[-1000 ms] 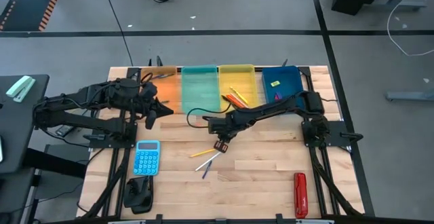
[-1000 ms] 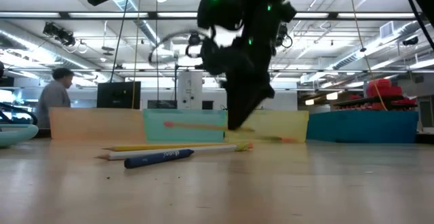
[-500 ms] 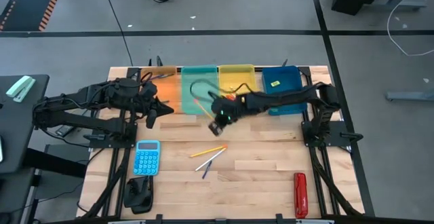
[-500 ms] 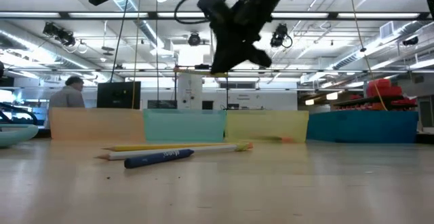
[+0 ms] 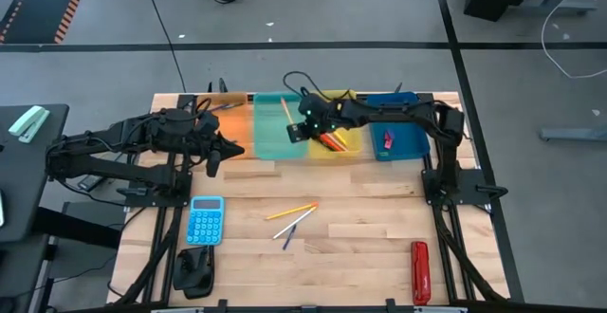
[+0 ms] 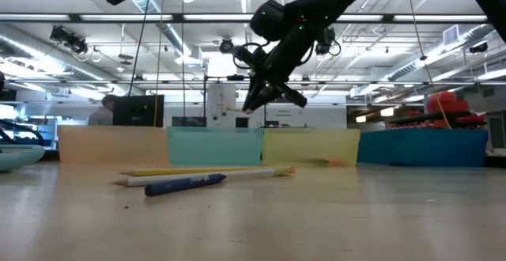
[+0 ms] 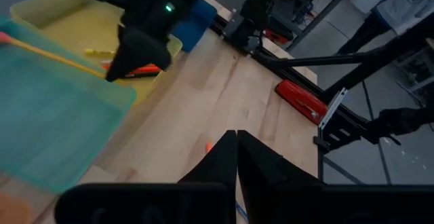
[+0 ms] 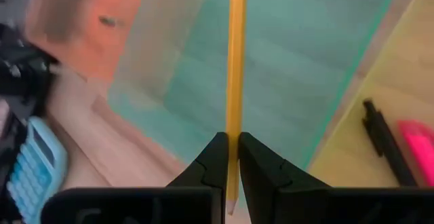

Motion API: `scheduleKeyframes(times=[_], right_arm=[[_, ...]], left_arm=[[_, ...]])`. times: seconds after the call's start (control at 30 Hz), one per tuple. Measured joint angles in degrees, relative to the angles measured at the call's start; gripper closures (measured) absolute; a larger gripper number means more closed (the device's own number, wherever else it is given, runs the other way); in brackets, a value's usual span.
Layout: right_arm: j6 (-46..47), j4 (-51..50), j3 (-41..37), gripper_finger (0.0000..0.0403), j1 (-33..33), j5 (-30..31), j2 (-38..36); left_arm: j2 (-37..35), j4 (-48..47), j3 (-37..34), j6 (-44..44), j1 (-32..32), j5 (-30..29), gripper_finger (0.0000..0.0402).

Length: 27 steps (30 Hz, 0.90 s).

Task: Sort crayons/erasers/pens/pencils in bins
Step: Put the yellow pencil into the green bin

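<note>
Now the right arm reaches left across the far side of the table [image 5: 379,228], over the row of bins [image 5: 389,133]. Its end effector [image 5: 300,129] hangs above the teal bin [image 5: 270,133], clamped on a yellow pencil [image 8: 234,61] whose long axis runs out ahead over that bin's floor. Judging by this, the drop is straight below. The left end effector [image 5: 228,147], fingers together and empty, waits by the orange bin [image 5: 230,123].
</note>
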Motion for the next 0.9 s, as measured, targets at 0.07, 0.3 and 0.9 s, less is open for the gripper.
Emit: scheduleKeyframes(times=[0.07, 0.3, 0.9], right_arm=[[0.2, 1.23, 0.0, 0.0365, -1.25, -0.32, 0.0], [0.42, 4.17, 0.0, 0.0365, -3.13, -2.35, -0.02], [1.68, 6.89, 1.64, 0.0364, -0.72, 1.0, 4.87]], left_arm=[[0.0, 0.2, 0.0, 0.18, 0.0, 0.0, 0.0388], [0.48, 0.31, 0.0, 1.59, 0.0, 0.0, 0.0379], [6.52, 2.52, 0.04, 5.57, -0.02, 0.44, 0.0384]])
